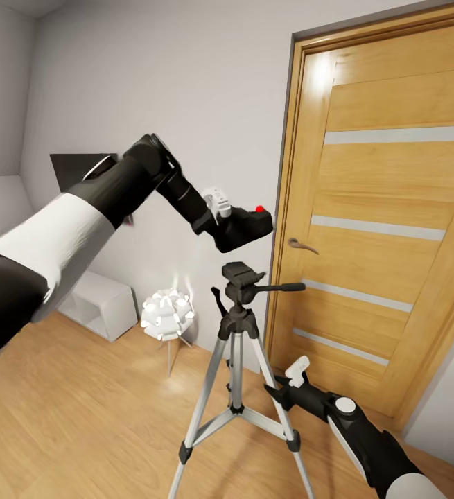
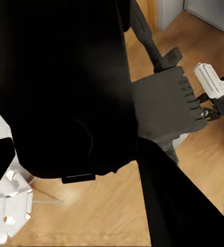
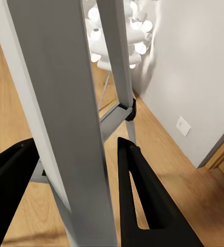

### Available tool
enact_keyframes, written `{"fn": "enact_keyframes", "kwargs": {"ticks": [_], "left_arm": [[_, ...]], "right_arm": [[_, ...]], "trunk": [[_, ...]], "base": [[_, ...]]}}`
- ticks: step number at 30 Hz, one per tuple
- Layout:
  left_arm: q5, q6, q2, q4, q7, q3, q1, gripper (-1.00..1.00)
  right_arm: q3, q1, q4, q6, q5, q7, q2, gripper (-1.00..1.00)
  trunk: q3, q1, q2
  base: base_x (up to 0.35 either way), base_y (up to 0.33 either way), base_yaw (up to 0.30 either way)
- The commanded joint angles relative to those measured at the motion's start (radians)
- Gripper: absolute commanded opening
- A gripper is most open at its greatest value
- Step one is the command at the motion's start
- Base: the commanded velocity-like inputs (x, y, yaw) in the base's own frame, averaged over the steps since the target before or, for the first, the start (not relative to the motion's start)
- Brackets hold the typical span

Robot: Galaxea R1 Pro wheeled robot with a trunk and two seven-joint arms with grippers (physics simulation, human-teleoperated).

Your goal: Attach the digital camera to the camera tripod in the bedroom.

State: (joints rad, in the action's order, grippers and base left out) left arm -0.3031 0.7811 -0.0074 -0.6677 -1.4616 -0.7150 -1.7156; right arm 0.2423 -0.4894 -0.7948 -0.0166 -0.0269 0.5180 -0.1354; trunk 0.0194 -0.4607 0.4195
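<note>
Right claw [image 3: 66, 190] straddles a tripod leg [image 3: 66, 103]; digital camera [image 1: 244, 225] hovers above tripod head [image 1: 242, 277].

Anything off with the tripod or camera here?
Nothing stands out. The camera tripod stands upright on spread legs by the door. The left claw holds the digital camera just above the tripod head, not yet seated. The right claw straddles a tripod leg with its fingers open.
</note>
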Motion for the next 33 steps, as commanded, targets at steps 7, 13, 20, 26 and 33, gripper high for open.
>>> {"fn": "enact_keyframes", "kwargs": {"ticks": [7,13,20,26,33], "left_arm": [[0.122,0.065,0.004,0.042,-0.012,-0.176,-0.033,-1.0],[0.237,0.103,0.005,0.049,-0.012,-0.329,-0.081,-1.0],[0.38,0.116,0.008,0.05,-0.011,-0.476,-0.12,-1.0],[0.405,0.119,0.009,0.05,-0.011,-0.497,-0.124,-1.0],[0.414,0.124,0.009,0.051,-0.011,-0.506,-0.125,-1.0]], "right_arm": [[0.003,0.003,0.066,-0.003,-0.02,0.034,0.002,-1.0],[0.003,0.004,0.066,-0.004,-0.021,0.029,0.002,-1.0],[0.004,0.01,0.066,-0.006,-0.025,0.006,0.002,-1.0],[0.005,0.013,0.066,-0.025,-0.025,0.002,0.002,-1.0],[0.005,0.014,0.066,-0.039,-0.024,0.001,0.002,-1.0]], "trunk": [[0.002,-0.001,0.002],[0.002,-0.001,0.002],[0.002,-0.001,0.002],[0.002,-0.001,0.002],[0.002,-0.001,0.002]], "base": [[0.0,0.0,0.0],[0.0,0.0,0.0],[0.0,0.0,0.0],[0.0,0.0,0.0],[0.0,0.0,0.0]]}}
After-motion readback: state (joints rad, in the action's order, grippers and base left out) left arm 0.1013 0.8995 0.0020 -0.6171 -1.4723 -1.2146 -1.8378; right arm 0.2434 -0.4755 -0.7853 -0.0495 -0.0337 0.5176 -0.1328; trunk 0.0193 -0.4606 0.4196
